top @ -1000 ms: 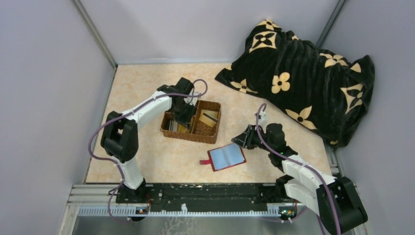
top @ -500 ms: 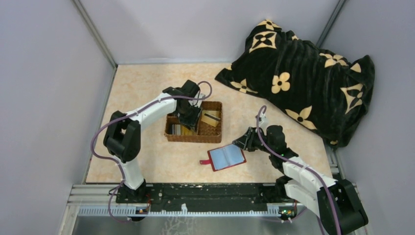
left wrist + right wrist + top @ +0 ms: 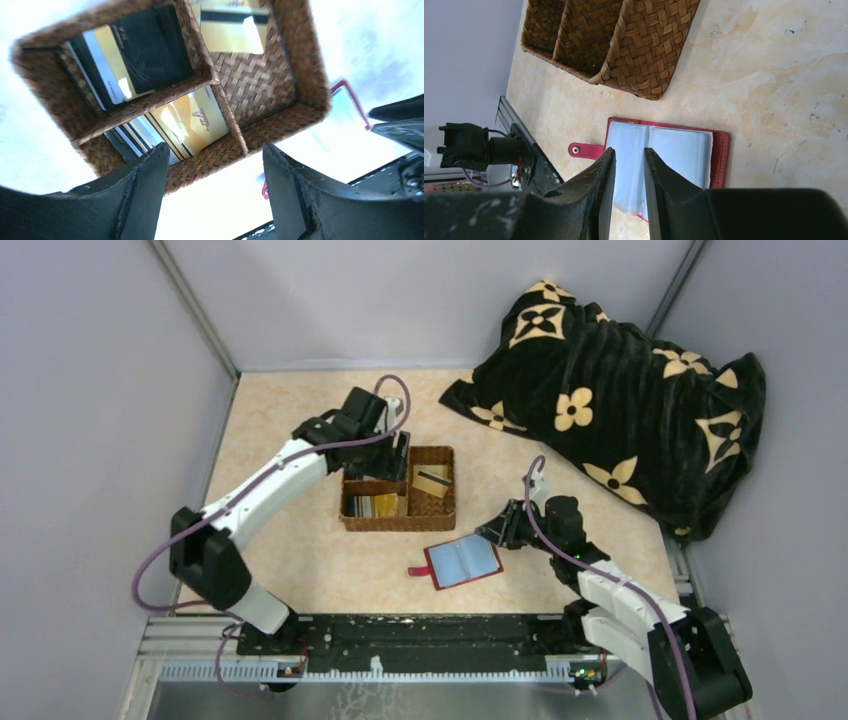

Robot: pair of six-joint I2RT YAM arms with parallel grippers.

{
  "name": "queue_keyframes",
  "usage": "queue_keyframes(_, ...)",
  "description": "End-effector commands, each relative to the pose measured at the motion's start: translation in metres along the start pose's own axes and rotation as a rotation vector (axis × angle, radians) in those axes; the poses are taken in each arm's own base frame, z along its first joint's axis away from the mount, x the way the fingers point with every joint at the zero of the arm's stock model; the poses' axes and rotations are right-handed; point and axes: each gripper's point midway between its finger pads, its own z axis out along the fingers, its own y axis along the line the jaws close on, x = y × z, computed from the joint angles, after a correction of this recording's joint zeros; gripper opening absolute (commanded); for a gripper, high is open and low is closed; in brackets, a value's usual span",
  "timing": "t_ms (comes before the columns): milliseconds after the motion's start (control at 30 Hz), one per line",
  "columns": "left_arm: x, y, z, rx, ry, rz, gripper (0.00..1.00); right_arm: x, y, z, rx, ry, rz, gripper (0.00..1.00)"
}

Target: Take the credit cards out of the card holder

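The red card holder (image 3: 463,561) lies open on the table, its clear bluish pockets (image 3: 674,155) facing up and its snap tab (image 3: 584,149) toward the left. Several credit cards lie in the wicker basket (image 3: 440,518): a yellow one with a dark stripe (image 3: 232,27), a dark one (image 3: 150,45) and a yellow one over striped ones (image 3: 192,120). My left gripper (image 3: 215,150) hangs open and empty over the basket's far edge (image 3: 395,455). My right gripper (image 3: 629,152) hovers above the holder's pockets, its jaws a narrow gap apart with nothing between them.
A black blanket with tan flower shapes (image 3: 620,390) is heaped at the back right. Grey walls close in the left, back and right. A metal rail (image 3: 420,635) runs along the near edge.
My left gripper has opened and lifted out of the basket toward the back. The basket has slid slightly right. The right arm and card holder have not moved.
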Motion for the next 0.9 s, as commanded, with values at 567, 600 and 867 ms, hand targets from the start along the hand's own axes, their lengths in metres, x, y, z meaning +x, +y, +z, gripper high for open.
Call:
queue_keyframes(567, -0.029, 0.014, -0.092, 0.061, -0.581, -0.289, 0.91, -0.038, 0.010, -0.010, 0.047, -0.115, -0.050, 0.28)
queue_keyframes(600, -0.028, 0.016, -0.093, 0.051, -0.582, -0.291, 0.91, -0.039, 0.010, -0.010, 0.048, -0.119, -0.047, 0.28)
queue_keyframes(867, -0.019, 0.020, -0.107, 0.060, -0.643, -0.270, 0.91, -0.044, 0.011, -0.013, 0.074, -0.124, -0.062, 0.28)
